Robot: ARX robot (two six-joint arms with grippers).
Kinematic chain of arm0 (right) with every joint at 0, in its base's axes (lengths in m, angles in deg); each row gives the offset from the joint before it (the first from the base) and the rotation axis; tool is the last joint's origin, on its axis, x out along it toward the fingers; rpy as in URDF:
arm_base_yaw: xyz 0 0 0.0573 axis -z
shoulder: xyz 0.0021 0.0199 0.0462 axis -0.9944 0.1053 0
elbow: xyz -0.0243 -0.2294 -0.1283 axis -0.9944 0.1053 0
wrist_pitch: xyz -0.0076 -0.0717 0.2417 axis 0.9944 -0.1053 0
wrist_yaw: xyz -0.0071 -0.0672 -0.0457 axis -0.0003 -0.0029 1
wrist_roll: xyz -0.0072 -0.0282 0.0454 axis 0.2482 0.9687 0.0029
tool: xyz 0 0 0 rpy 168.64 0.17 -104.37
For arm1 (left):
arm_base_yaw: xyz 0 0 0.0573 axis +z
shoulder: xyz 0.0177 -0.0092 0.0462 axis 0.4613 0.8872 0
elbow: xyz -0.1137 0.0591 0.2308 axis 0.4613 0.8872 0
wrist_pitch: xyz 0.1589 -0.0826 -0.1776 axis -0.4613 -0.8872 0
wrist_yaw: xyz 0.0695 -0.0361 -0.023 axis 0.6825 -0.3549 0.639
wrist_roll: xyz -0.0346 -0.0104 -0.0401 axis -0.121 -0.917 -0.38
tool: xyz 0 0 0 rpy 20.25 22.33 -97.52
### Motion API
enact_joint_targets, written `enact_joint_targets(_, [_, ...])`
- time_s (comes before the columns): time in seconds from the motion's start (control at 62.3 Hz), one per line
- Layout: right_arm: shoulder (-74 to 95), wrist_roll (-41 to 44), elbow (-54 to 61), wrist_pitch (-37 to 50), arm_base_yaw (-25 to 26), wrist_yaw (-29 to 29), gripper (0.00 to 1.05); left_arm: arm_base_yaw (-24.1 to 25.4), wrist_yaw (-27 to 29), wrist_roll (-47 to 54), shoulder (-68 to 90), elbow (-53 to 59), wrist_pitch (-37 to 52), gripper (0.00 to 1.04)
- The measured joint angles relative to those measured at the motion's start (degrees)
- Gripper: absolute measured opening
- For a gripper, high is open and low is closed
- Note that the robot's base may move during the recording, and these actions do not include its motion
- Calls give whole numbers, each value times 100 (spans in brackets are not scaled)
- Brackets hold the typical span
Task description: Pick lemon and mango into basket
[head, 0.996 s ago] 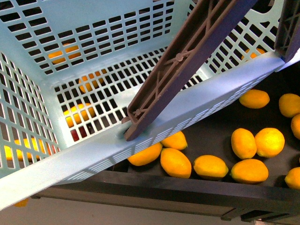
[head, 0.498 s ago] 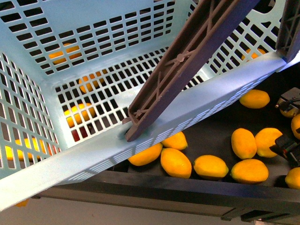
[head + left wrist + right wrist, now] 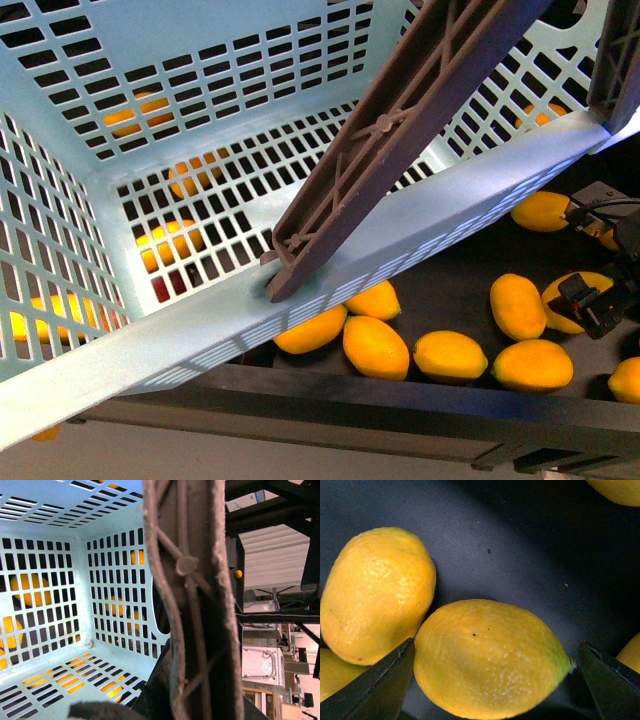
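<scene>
Since half a second ago the right gripper (image 3: pixel 495 647) has been carried further in from the right edge of the front view, so that its black fingers (image 3: pixel 588 303) are now seen over the lemon (image 3: pixel 560 297), part of which is hidden by them; the lemon has been turned a little and the fruit beside it nudged slightly left, while the basket (image 3: pixel 400 240) has not been shifted. Most of the front view is taken up by the light blue slotted basket, held tilted, with its brown handle (image 3: pixel 400 130) crossing it slantwise; behind its near rim the dark tray (image 3: pixel 460 275) is partly covered. The lemon lies on the tray near its right end, just beside a deeper orange fruit (image 3: pixel 377 595) that is nearly touching it. In the right wrist view the jaws are spread wide, one dark fingertip being seen at each tapered end of the lemon, with a small gap left on the right side only. At least nine yellow-orange oval fruits can be counted on the tray in the front view, and several more are glimpsed through the basket's slots; nothing is seen lying inside the basket. The mango cannot be picked out with certainty among these fruits. The left wrist view is filled by the handle and the basket's inner walls, and whether the left gripper is closed cannot be told.
</scene>
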Motion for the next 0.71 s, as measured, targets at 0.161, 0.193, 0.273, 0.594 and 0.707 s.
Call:
enact_joint_targets(0.161, [175, -83, -205, -98, 0, 15, 96, 0, 2, 2, 0, 0, 0, 5])
enact_joint_targets(0.193, [195, -96, -234, -105, -2, 11, 96, 0, 0, 2, 0, 0, 0, 5])
enact_joint_targets(0.273, [284, -129, -317, -140, -20, 22, 96, 0, -7, 0, 0, 0, 0, 5])
enact_joint_targets(0.594, [568, -205, -389, -208, 26, 125, 96, 0, 4, 2, 0, 0, 0, 5])
enact_joint_targets(0.707, [570, -278, -396, -210, 131, 120, 96, 0, 0, 2, 0, 0, 0, 5])
